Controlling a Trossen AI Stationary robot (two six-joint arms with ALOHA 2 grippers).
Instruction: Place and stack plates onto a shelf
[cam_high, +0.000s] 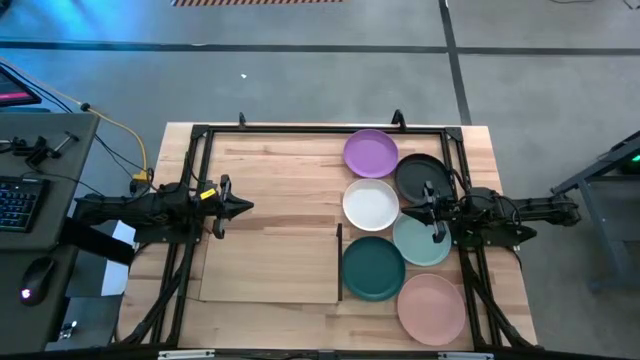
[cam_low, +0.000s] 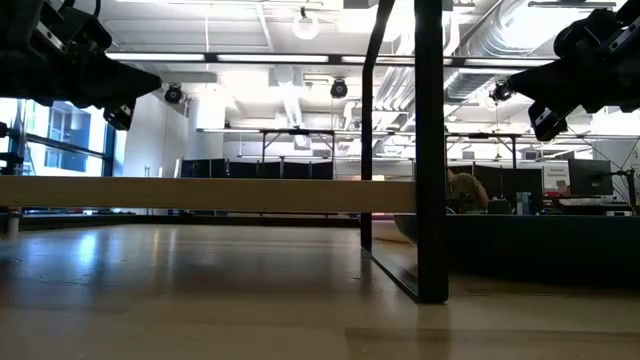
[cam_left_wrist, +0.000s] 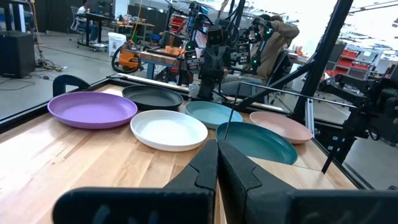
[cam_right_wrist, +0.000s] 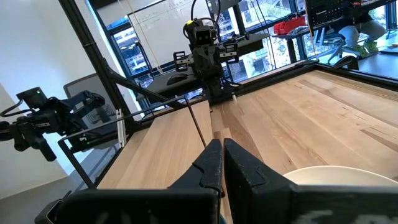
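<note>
Six plates are laid out on the right half of the bench (cam_high: 280, 170), none stacked on another. The purple plate (cam_high: 370, 153) lies farthest back, with the black plate (cam_high: 421, 176) beside it to the right. The white plate (cam_high: 371, 203) and the pale mint plate (cam_high: 419, 243) form the next row, followed by the dark teal plate (cam_high: 373, 268) and, nearest the front edge, the pink plate (cam_high: 431, 306). Nothing is held in any plate. The shelf (cam_high: 270, 262), a pale plywood board with a dark strip along its right edge, is seen left of the teal plate, and it carries nothing. The right pincer (cam_high: 432, 213) is held above the mint and black plates, fingers pressed together, gripping nothing. The left pincer (cam_high: 246, 207) is held over bare bench at the left, likewise closed and holding nothing.
</note>
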